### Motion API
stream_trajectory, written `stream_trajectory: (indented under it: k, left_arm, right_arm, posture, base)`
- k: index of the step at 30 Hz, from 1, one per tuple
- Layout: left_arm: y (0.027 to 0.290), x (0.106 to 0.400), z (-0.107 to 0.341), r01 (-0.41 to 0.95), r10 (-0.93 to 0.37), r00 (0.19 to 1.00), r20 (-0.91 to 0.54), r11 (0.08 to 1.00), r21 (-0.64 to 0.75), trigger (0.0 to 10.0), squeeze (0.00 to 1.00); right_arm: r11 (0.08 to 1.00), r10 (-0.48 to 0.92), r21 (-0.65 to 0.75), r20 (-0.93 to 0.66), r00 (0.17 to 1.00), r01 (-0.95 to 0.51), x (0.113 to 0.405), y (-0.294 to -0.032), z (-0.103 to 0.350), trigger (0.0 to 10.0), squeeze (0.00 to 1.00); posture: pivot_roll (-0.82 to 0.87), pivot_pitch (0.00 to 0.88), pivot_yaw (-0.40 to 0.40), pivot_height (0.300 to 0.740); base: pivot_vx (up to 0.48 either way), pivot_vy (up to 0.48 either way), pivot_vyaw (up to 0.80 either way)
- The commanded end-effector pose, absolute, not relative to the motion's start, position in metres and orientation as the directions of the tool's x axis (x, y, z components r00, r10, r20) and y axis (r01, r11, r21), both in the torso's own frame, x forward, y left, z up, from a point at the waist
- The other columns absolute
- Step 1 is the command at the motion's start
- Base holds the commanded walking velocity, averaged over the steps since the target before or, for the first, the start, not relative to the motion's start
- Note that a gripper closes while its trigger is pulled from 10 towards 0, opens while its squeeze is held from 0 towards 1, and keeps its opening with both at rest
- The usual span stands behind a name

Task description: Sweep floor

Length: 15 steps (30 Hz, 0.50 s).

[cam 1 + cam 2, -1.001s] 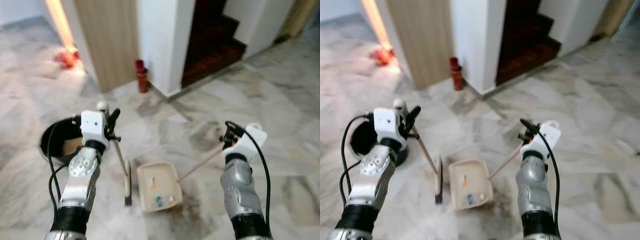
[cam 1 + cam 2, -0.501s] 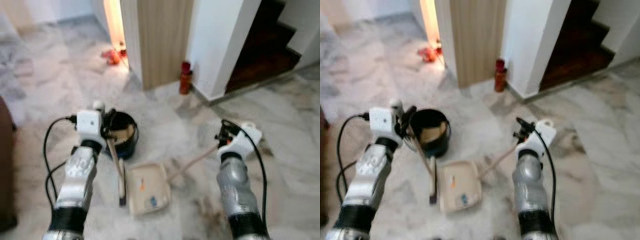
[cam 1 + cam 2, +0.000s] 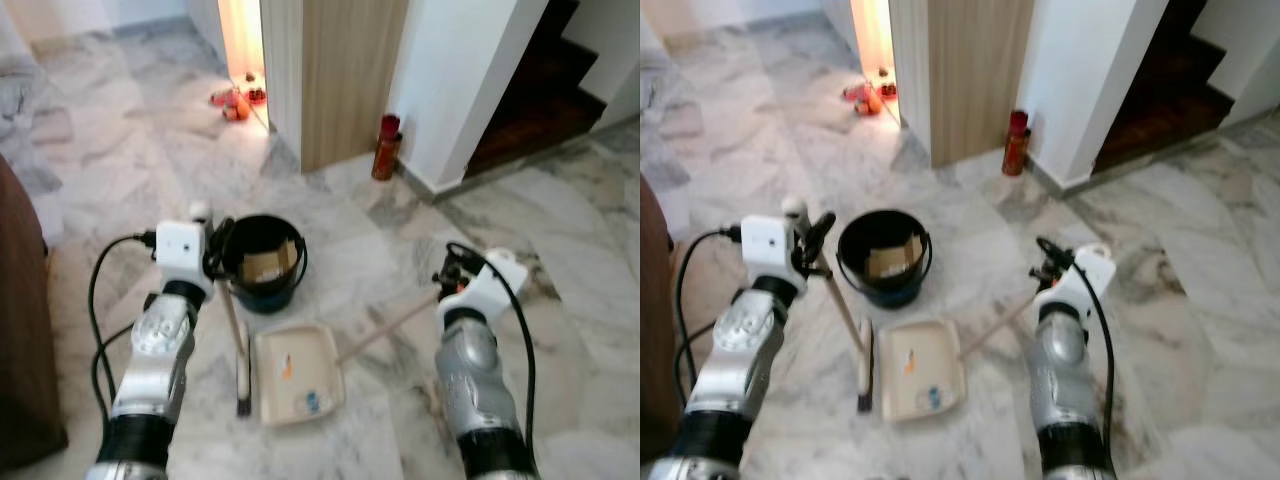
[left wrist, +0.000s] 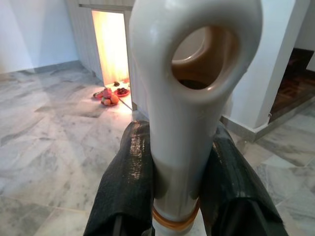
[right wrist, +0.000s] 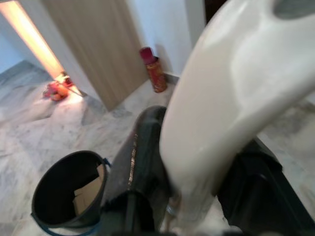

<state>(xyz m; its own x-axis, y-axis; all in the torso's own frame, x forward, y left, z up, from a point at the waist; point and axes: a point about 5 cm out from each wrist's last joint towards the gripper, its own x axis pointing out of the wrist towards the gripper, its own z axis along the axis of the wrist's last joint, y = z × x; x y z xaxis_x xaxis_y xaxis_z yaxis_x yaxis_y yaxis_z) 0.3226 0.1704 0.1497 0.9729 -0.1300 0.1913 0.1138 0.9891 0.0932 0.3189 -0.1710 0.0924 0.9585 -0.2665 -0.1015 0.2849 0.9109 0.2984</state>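
Two grippers were clamped: left gripper (image 4: 177, 196) on the broom (image 3: 238, 352) handle, right gripper (image 5: 197, 196) on the dustpan (image 3: 296, 373) handle. Dustpan lay on the marble floor (image 3: 120, 170) holding bits of debris, brush head just beside it, black bucket (image 3: 263, 263) near, behind both
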Motion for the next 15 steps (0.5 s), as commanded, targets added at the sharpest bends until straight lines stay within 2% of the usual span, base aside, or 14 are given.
stream_trajectory:
  k: [1,15]
  left_arm:
    - [0.166,0.3228,0.1609,0.126,-0.149,0.959,0.24,0.986,0.108,10.0,0.0]
    - [0.166,0.322,0.1591,0.124,-0.149,0.961,0.232,0.985,0.122,10.0,0.0]
  right_arm:
    - [0.911,-0.271,0.306,-0.061,0.961,0.276,0.3216,-0.1729,0.1017,10.0,0.0]
    - [0.919,-0.251,0.299,-0.059,0.966,0.257,0.3222,-0.172,0.1019,10.0,0.0]
  posture:
    - [-0.04,0.097,-0.03,0.74]
    - [-0.04,0.092,-0.032,0.74]
  base:
    - [0.0,0.0,0.0]
    - [0.0,0.0,0.0]
